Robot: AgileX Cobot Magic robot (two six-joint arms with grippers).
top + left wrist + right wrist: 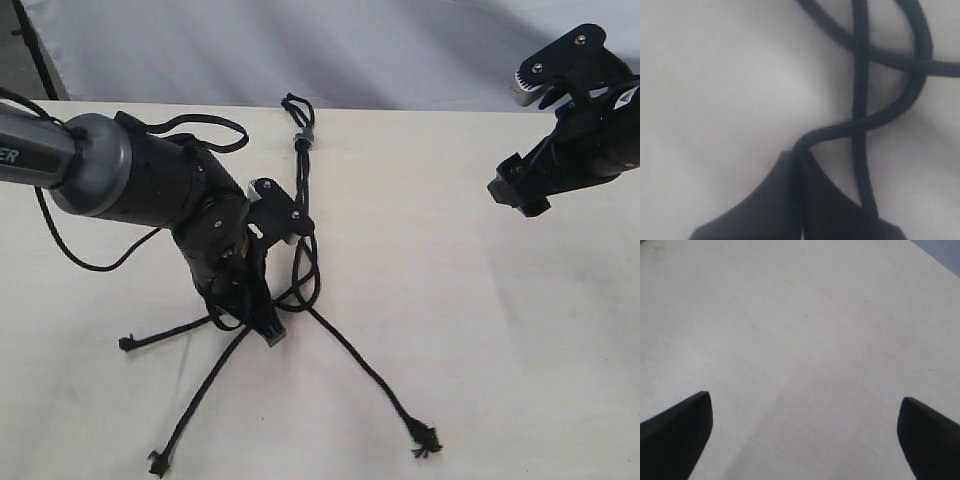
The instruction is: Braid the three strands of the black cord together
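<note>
**Exterior view:** My left claw (270, 332) is down on the table (480, 330) where the three strands (360, 370) of the black cord (300, 140) cross. The knot lies toward the far edge and the frayed ends fan toward the near one.

**Left wrist view:** The left claw is clenched, and one strand (890, 107) appears to be pinched at its very tips. A neighbouring strand (860, 100) passes close beside the fingers.

**Right wrist view:** My right claw (805, 435) hangs spread wide above the table, with nothing between its fingers.

With so shallow a pinch, a pull could let the strand slip free. The neighbour could also snag and be dragged along. Nothing seems to anchor the knot, so the whole cord could slide.
</note>
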